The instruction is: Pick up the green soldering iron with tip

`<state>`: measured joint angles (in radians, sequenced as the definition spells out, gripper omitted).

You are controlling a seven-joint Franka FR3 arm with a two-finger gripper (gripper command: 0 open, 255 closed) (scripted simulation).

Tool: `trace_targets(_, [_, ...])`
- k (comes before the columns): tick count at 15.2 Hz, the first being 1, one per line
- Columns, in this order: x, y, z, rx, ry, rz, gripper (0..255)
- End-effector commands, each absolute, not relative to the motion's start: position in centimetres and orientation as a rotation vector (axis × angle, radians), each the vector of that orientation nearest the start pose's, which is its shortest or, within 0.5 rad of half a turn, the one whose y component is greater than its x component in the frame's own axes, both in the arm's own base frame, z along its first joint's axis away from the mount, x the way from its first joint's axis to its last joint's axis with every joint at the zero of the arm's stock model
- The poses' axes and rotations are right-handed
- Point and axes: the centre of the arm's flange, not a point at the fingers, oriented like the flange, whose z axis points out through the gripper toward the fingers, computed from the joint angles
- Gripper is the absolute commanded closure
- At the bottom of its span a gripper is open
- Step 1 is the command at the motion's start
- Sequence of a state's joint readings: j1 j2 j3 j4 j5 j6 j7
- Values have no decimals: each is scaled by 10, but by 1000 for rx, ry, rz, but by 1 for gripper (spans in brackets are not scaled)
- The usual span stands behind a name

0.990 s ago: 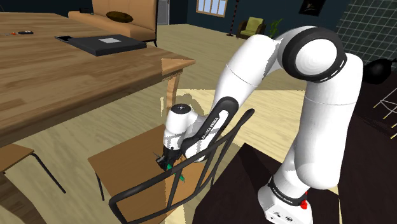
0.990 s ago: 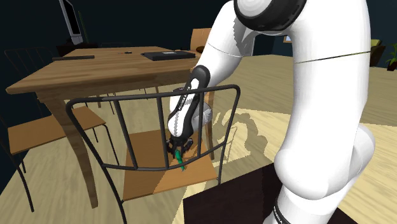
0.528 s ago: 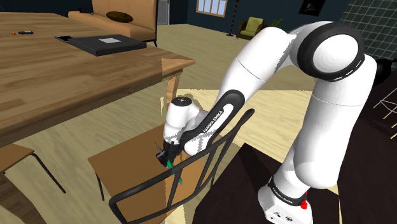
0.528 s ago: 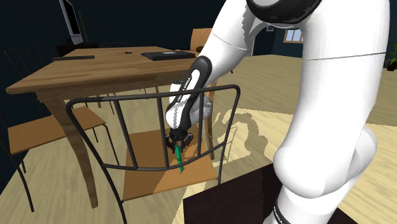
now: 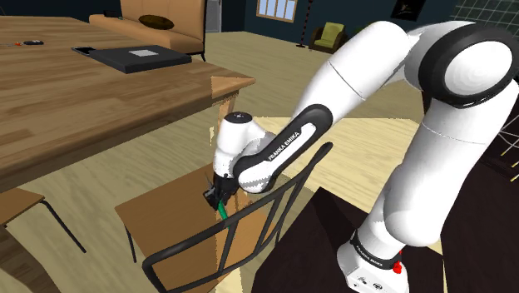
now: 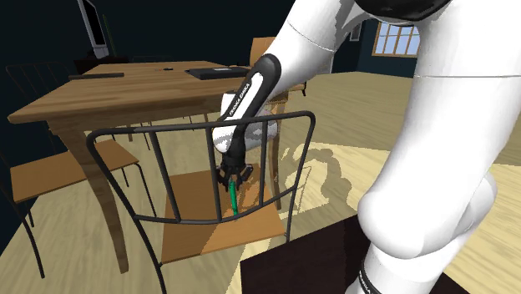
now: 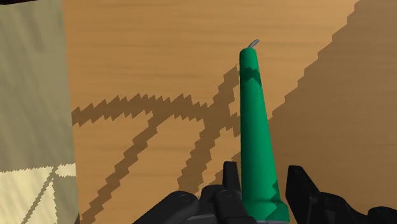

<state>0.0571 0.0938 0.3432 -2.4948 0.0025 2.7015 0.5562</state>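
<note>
The green soldering iron [image 7: 256,127] is a long tapered cone with a small grey tip at its far end. My gripper [image 7: 261,184] is shut on its thick base, one black finger [image 7: 230,184] on each side. In the shoulder view the gripper [image 5: 217,198] hangs above a wooden chair seat [image 5: 158,218], with the iron [image 5: 222,210] pointing down from it. Across the room, the second exterior view has the gripper [image 6: 229,177] behind the chair's back bars, and the iron [image 6: 232,199] hanging almost vertical over the seat [image 6: 194,200].
The chair's black metal back [image 5: 249,218] stands close to the gripper on the stand's side. A large wooden table [image 5: 66,91] with a dark flat object [image 5: 133,57] lies beyond the chair. The dark stand [image 5: 328,241] is at lower right.
The arm has lifted the gripper a little, with the iron in it, over the chair seat. The iron now hangs straighter down, and the upper arm has swung toward the shoulder view's right.
</note>
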Motion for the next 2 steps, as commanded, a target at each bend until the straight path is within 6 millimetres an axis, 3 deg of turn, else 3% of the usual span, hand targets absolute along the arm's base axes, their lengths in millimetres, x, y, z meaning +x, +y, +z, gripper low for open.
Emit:
trace_targets(1, [445, 190, 268, -3045, 246, -137, 255])
trace_targets(2, [445, 190, 268, -3045, 246, -137, 255])
